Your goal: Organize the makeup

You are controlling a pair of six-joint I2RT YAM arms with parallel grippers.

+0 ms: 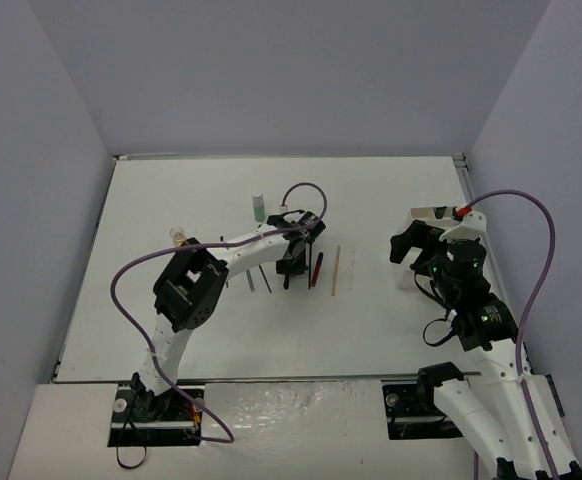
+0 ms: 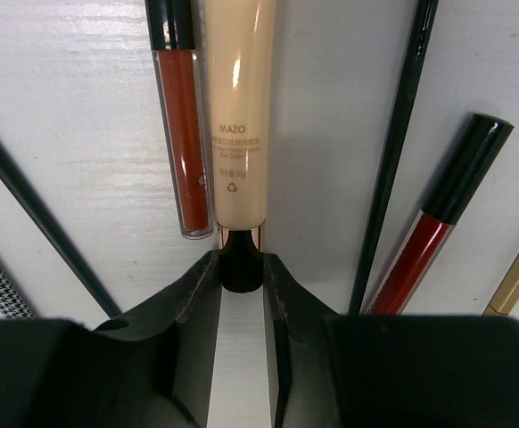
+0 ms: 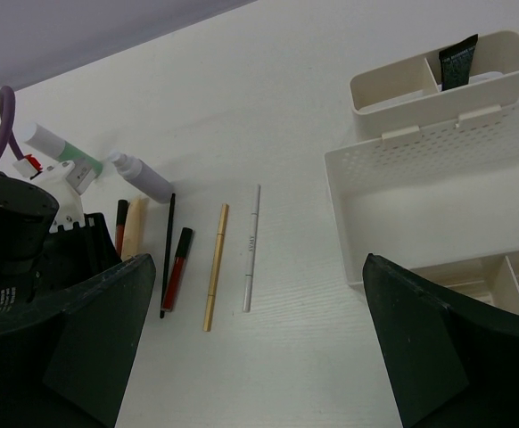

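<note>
My left gripper (image 2: 242,267) is low over the table, its fingertips shut on the dark cap of a beige tube (image 2: 240,116) marked MAZO. A red gloss stick (image 2: 184,134) lies right beside that tube. A thin black stick (image 2: 393,160), a second red gloss (image 2: 429,250) and a gold stick (image 2: 518,276) lie to the right. From the top, the left gripper (image 1: 293,262) covers the tube. A green-based bottle (image 1: 259,207) and a small grey bottle (image 1: 177,236) stand behind it. My right gripper (image 3: 259,357) hangs open and empty.
A white perforated tray (image 3: 420,178) sits at the right, with a compartmented box (image 3: 393,89) behind it holding a dark tube (image 3: 460,62). A white stick (image 3: 252,250) lies nearest the tray. A grey bottle (image 3: 139,176) stands by the sticks. Purple cables loop over both arms.
</note>
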